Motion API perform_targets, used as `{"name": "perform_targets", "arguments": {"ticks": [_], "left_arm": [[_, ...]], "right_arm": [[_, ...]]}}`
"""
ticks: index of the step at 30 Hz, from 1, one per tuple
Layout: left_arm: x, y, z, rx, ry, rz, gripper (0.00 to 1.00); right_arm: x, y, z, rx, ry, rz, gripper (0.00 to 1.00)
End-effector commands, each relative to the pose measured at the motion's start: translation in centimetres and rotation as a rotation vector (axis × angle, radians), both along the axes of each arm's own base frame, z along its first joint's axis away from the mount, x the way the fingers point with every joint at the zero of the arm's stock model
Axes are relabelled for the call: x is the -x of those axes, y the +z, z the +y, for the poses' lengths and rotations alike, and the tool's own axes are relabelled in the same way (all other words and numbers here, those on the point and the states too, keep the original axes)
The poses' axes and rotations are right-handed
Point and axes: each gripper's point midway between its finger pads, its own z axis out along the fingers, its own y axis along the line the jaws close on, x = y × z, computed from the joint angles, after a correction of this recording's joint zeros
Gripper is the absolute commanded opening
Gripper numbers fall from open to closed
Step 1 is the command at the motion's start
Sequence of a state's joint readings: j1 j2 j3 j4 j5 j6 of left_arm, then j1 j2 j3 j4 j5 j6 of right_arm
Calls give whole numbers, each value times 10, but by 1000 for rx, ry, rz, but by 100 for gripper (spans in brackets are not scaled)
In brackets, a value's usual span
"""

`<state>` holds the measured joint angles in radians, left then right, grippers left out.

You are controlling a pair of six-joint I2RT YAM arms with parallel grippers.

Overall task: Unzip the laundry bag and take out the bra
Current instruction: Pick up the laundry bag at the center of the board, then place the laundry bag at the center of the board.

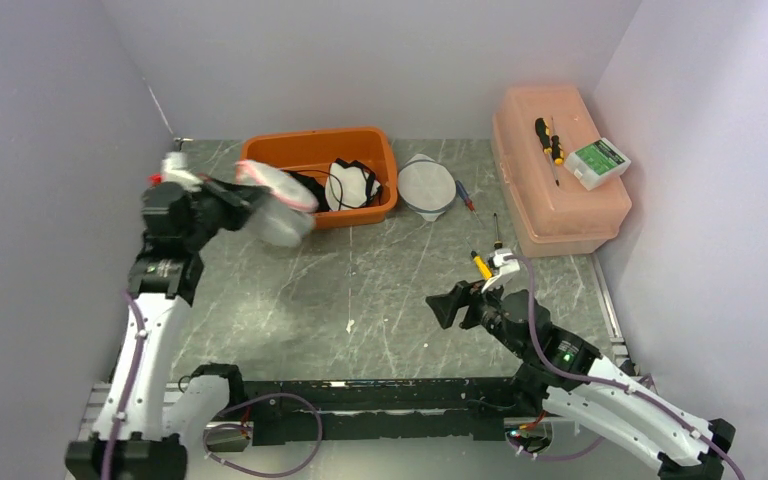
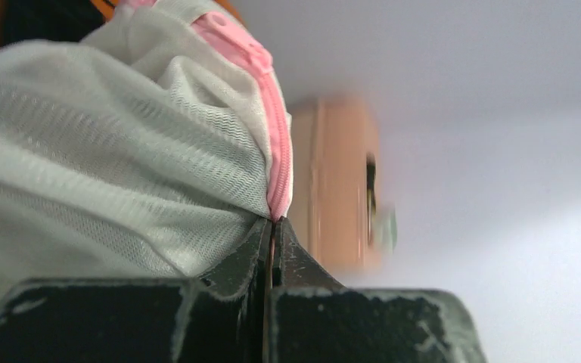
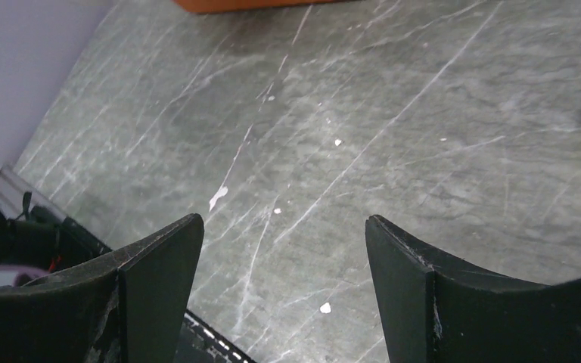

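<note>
Grey marbled table (image 1: 360,290), walled enclosure. Left gripper (image 2: 274,227) pinches the pink zipper (image 2: 276,151) edge of the laundry bag (image 2: 106,144), raised upper left beside the orange bin (image 1: 360,214). Right gripper (image 3: 281,231) spread, empty, lower right.

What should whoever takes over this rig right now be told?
Left gripper: shut on the mesh laundry bag, pinching its pink zipper edge. The bag is held up at the left end of the orange bin.
Right gripper: open, empty, above bare table.
Black-and-white garments, possibly the bra, lie in the bin.
Done: bag grasped and lifted. Whether the zipper is open cannot be told.
Left: confirm the bag is unzipped and the bra is out.
</note>
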<state>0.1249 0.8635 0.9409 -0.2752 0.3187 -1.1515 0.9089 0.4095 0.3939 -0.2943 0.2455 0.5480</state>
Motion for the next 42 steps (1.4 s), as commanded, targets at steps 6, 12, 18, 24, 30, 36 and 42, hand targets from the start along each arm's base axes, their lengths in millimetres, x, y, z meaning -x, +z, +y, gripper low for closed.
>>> {"name": "perform_targets", "arguments": {"ticks": [6, 12, 18, 24, 30, 36, 42], "left_arm": [[83, -2, -196, -199, -823, -140, 3], [91, -74, -225, -193, -960, -86, 3], [86, -163, -229, -217, -986, 30, 3], [89, -208, -219, -245, -949, 137, 3], [97, -195, -188, -336, -823, 161, 3], [108, -182, -148, -449, -685, 200, 3], [127, -203, -118, -514, -618, 335, 3]], "right_arm": [[-13, 21, -21, -40, -157, -22, 83], [-11, 37, -32, -213, -231, -31, 83], [-9, 28, -38, -167, -240, -15, 83], [-8, 9, -22, -118, -172, 19, 83], [-12, -8, 2, -90, -105, 54, 83], [-15, -10, 24, -77, -33, 59, 83], [-14, -12, 37, -69, 17, 72, 83]]}}
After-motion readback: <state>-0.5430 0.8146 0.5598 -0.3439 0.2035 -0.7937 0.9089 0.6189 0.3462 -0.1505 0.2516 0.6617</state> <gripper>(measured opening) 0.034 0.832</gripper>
